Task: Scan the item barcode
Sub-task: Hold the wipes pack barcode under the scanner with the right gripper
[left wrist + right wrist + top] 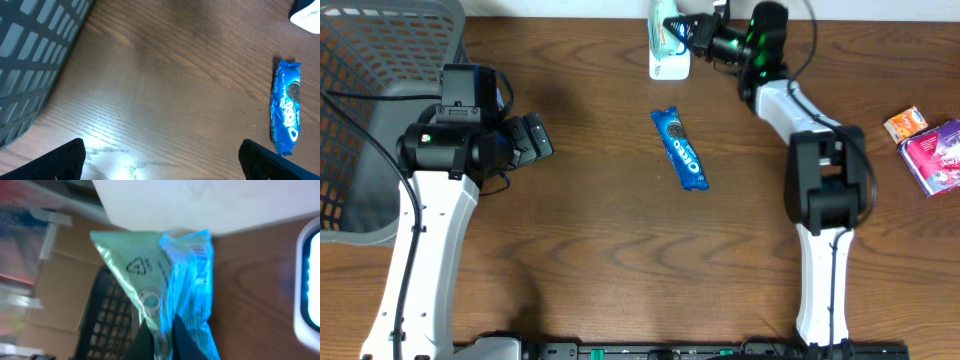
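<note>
Right jaws: pressed almost together, pinching the lower edge of a pale green packet (150,275), the thin plastic caught between two dark fingers (186,345). Left jaws: spread wide, gripping nothing, touching nothing, hanging above bare wood, only the dark fingertips (62,160) showing at the bottom corners of the left wrist view.

Pale green packet held up off the counter (580,240) at its far edge, over the far end of a white device (670,68), with a recycling mark and a round printed seal turned toward the right wrist camera. Well apart from the left jaws, across the counter.

On the dark brown, wood-grained counter: a blue cookie packet (680,150) lying flat and slanted near the middle, between the two arms. A small orange box (905,124) and a purple pack (940,155) just beside each other at the right edge. A grey mesh basket (380,100) at the far left corner, beside the left arm. Behind the held packet, blurred brown cardboard and a dark lattice-sided crate.
</note>
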